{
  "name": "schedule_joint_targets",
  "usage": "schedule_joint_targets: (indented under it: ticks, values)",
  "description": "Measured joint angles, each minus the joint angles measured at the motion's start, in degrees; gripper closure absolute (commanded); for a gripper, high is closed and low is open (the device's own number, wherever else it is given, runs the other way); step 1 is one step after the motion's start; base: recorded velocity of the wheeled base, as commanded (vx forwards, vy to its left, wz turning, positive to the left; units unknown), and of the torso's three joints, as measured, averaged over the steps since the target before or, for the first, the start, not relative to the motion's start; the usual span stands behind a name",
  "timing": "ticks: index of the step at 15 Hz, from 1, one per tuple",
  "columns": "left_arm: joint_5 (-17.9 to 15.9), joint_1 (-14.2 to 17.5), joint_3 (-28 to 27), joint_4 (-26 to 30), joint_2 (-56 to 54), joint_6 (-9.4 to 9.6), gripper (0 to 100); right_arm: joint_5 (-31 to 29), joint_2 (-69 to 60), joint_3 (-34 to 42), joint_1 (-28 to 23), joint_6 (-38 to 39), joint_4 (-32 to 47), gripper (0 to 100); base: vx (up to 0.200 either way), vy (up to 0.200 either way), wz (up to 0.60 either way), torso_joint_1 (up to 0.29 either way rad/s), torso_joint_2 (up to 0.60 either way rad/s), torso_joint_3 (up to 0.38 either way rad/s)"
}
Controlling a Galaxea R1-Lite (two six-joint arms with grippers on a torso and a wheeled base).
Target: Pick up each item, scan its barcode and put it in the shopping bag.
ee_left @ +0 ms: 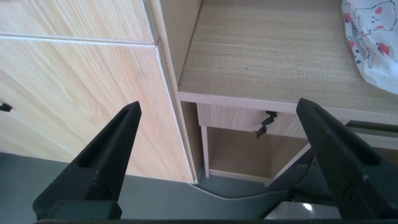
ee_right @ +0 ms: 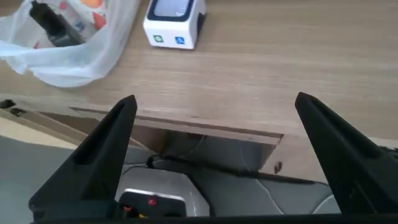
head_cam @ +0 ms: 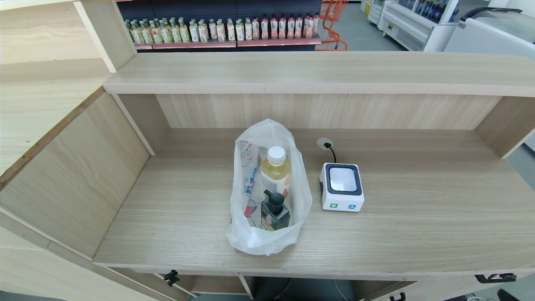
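Head view looks down on a light wooden bench (head_cam: 418, 217) with a raised back ledge; beyond that ledge a row of drink bottles (head_cam: 221, 30) lines a store shelf. Left wrist view has the left gripper (ee_left: 219, 107) hanging low off the bench's front left corner, beside a pale wooden side panel (ee_left: 81, 93). Its two black fingers are spread wide with nothing between them, and a small black drawer handle (ee_left: 267, 122) sits under the front edge past it. A little left of the bench's centre stands the thin white translucent plastic shopping bag (head_cam: 267, 244), mouth open upward, its bottom near the front edge. Along the bag's left wall inside is a white packet printed with red and blue cartoon figures (head_cam: 249, 175). Next to the packet, toward the back, stands a clear bottle of yellow drink with a white cap (head_cam: 276, 169), and close in front of it a black pump dispenser bottle (head_cam: 274, 211). Just beside the bag on its right, apart from it, sits the white box-shaped barcode scanner with a dark-framed window on top (head_cam: 342, 186). A black cable (head_cam: 332, 154) runs from its back to a round grey grommet (head_cam: 324, 143) in the bench top. Right wrist view has the right gripper (ee_right: 216, 101) below the bench's front edge, with scanner and bag up on the top beyond it, its fingers spread wide and holding nothing.
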Motion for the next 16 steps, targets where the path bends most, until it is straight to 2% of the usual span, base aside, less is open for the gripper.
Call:
schedule_joint_targets:
  ticks: [3, 5, 8, 9, 16]
  values:
    - [0.0, 0.0, 0.0, 0.01, 0.0, 0.0, 0, -3.19, -14.3, 3.16, -6.01, -2.41, 11.58, 0, 0.0, 0.0, 0.0, 0.0, 0.0, 0.0]
    - [0.02, 0.0, 0.0, 0.01, 0.0, -0.02, 0, -3.82, -19.46, 4.01, -9.87, -3.74, 13.1, 0, 0.0, 0.0, 0.0, 0.0, 0.0, 0.0]
    - [0.0, 0.0, 0.0, 0.01, 0.0, 0.0, 0, -3.93, -23.37, 4.35, -11.26, -3.9, 13.34, 0, 0.0, 0.0, 0.0, 0.0, 0.0, 0.0]
    - [0.0, 0.0, 0.0, 0.01, 0.0, 0.0, 0, -3.93, -23.95, 4.4, -11.4, -3.88, 13.34, 100, 0.0, 0.0, 0.0, 0.0, 0.0, 0.0]
    - [0.0, 0.0, 0.0, 0.0, 0.0, 0.0, 0, -4.28, -24.86, 4.43, -11.48, -1.29, 13.34, 100, 0.0, 0.0, 0.0, 0.0, 0.0, 0.0]
